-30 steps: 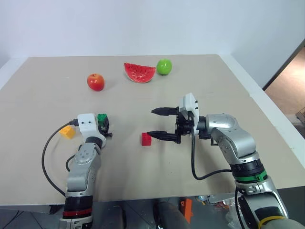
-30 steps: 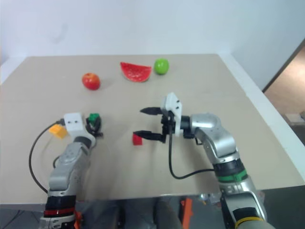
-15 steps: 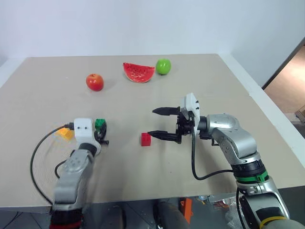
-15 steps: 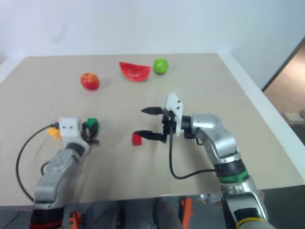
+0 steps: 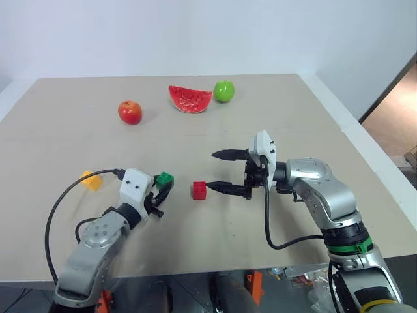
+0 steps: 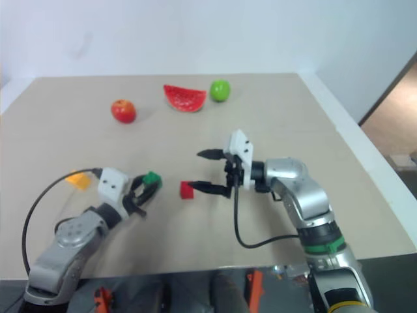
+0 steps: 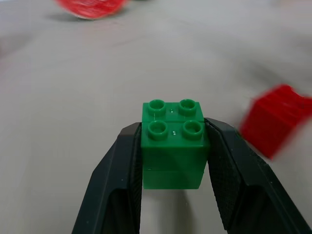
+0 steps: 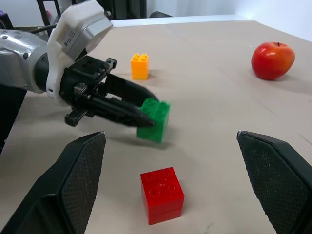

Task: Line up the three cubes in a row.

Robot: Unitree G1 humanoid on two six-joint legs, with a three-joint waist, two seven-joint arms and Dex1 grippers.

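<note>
Since a second ago the left gripper (image 5: 164, 187) has carried the green cube (image 5: 164, 178) from beside the orange-yellow cube (image 5: 92, 180) toward the middle of the table (image 5: 293, 111), and the green cube now sits just left of the red cube (image 5: 199, 190), a small gap between them. The left jaws pinch the green cube by two opposite sides, studs up; the left wrist view shows it clamped between both black fingers (image 7: 119, 180), and the right wrist view shows it just above the tabletop. The orange-yellow cube lies alone nearer the table's left edge, well apart from the other two. The red cube rests on the table toward the near edge, roughly midway across. The right gripper (image 5: 223, 172) has kept its place just right of the red cube, pointing left, jaws spread wide and holding nothing. Along the far edge stand a red apple (image 5: 130, 112), a watermelon slice (image 5: 190, 99) and a green apple (image 5: 224, 90).
</note>
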